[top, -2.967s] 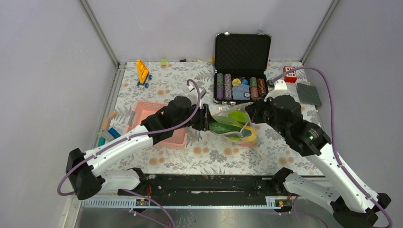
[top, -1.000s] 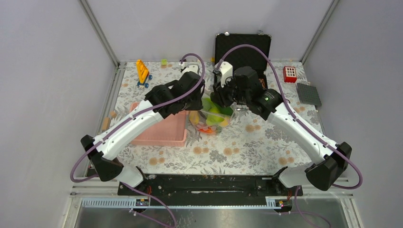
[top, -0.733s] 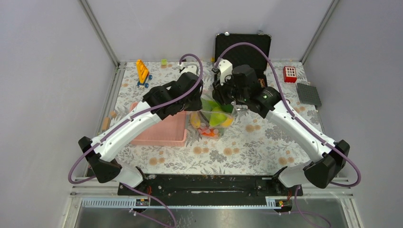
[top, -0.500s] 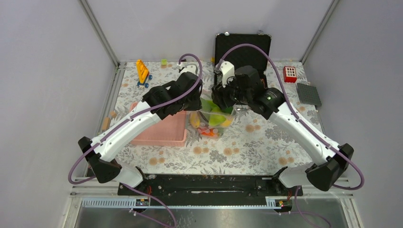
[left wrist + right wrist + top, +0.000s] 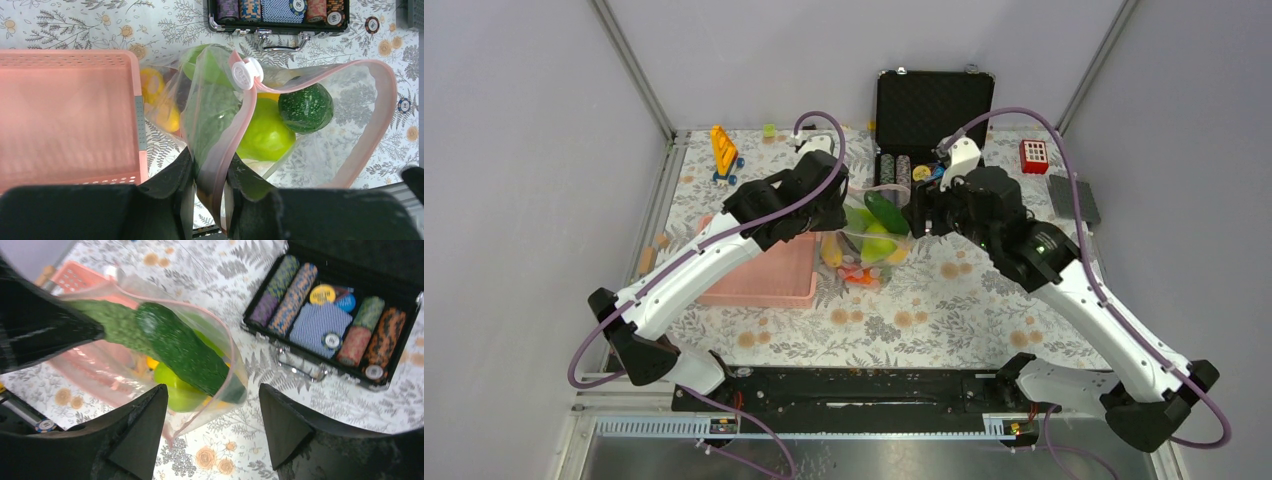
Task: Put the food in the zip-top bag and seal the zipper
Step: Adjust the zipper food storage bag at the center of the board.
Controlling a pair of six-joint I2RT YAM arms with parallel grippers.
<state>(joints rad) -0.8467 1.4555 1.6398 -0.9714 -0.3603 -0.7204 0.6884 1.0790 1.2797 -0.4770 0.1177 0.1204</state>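
The zip-top bag (image 5: 350,125) is held up by its mouth over the bench (image 5: 984,310), between the two arms. The food is inside: a cucumber (image 5: 185,352) slanting up toward the opening, a pale green fruit (image 5: 265,137), and yellow pieces lower down. The zipper (image 5: 385,95) gapes in a wide loop; even the stretch from the left claw (image 5: 210,175) to the white slider (image 5: 246,75) is open. The left claw is clamped on that end of the strip. The strip's long axis runs from there toward the right claw (image 5: 212,390), whose fingers stand wide apart, holding nothing, just off the bag's far end. The slider must therefore travel away from the left claw, and I judge the right arm better placed to move it.
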